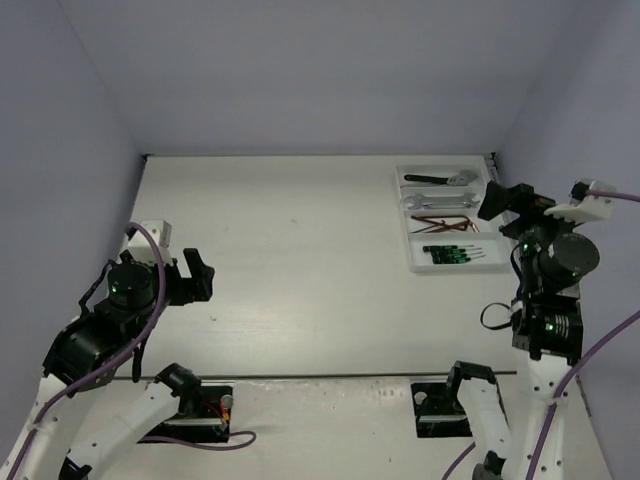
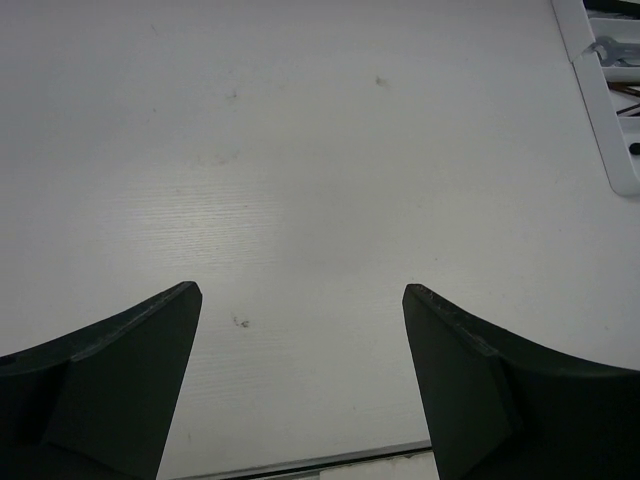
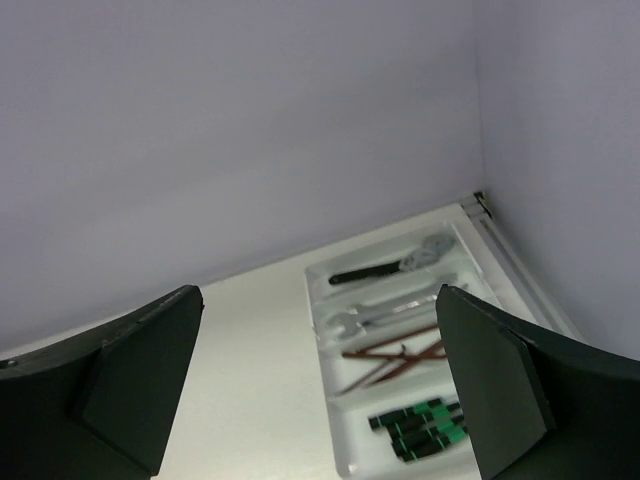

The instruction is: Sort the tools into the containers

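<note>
Left gripper point(image 2: 300, 295), right gripper point(image 3: 320, 292): both released, empty. Tools point(image 1: 445, 215) lie in tray point(image 1: 404, 215), grouped by type. We judge risk: right arm, near tray, clips rim on retreat, scatters tools.

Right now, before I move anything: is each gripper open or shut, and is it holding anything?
Left gripper: jaws open, nothing between them.
Right gripper: jaws open, nothing between them.
</note>
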Controlling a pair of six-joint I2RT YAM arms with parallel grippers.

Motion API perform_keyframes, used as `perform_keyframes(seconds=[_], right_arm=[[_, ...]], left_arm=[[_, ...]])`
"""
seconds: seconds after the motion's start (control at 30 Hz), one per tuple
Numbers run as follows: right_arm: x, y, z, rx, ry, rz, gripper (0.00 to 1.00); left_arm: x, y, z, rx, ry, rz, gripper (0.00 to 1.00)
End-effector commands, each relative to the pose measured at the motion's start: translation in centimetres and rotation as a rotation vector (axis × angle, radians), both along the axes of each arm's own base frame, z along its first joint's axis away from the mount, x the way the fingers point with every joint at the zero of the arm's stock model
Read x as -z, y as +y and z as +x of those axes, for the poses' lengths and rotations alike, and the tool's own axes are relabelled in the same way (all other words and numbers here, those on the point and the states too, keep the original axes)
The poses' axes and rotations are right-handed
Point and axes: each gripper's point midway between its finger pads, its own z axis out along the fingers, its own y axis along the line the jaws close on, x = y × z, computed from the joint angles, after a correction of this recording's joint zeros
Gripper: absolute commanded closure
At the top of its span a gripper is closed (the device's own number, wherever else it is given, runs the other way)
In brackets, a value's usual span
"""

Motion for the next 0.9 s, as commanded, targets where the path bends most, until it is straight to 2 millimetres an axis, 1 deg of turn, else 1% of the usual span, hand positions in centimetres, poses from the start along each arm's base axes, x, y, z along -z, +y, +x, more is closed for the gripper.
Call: perform_keyframes(seconds=[0.0,0.1,0.17,0.23,0.3,0.4,0.5,0.53,0.6,0.7,0.87], right_arm=[[4.0,-0.1,-2.4,0.016,0.131,-0.074,0.00],[4.5,1.6,-3.7,-0.043,0.121,-0.069,0.00],[5.0,2.5,-4.1,-0.081,0.123,-0.059,0.00],[5.9,2.9,-4.7,-0.095,0.145,-0.046,0.00],[6.6,3.5,-5.3,-0.120,0.166,-0.044,0.00],[7.0,4.0,-6.4,-0.140,0.168,-0.052,0.00],[6.5,4.4,-7.3,-0.156,0.142,-0.051,0.00],[6.6,5.1,-7.4,-0.186,0.142,-0.046,0.00],[6.5,5.6,-7.7,-0.212,0.133,-0.033,0.00],[6.0,5.8,-8.1,-0.224,0.128,-0.028,0.00],[5.8,5.8,-8.7,-0.224,0.133,-0.041,0.00]], left_arm=[[-1.8,1.4,-0.1,-0.055,-0.038,0.026,0.20],[-2.0,2.8,-0.5,-0.112,-0.054,0.036,0.20],[-2.0,3.4,-0.7,-0.140,-0.056,0.042,0.20],[-2.1,4.2,-1.1,-0.176,-0.055,0.043,0.20],[-2.0,4.5,-1.5,-0.184,-0.048,0.047,0.20],[-1.4,5.2,-2.1,-0.196,-0.025,0.080,0.20],[-1.2,5.6,-2.6,-0.203,-0.015,0.080,0.20],[-1.0,5.6,-2.8,-0.199,-0.011,0.078,0.20],[-1.0,5.8,-3.2,-0.212,-0.019,0.052,0.20],[-1.2,5.9,-3.5,-0.223,-0.037,0.023,0.20],[-1.2,6.1,-3.4,-0.226,-0.027,0.050,0.20]])
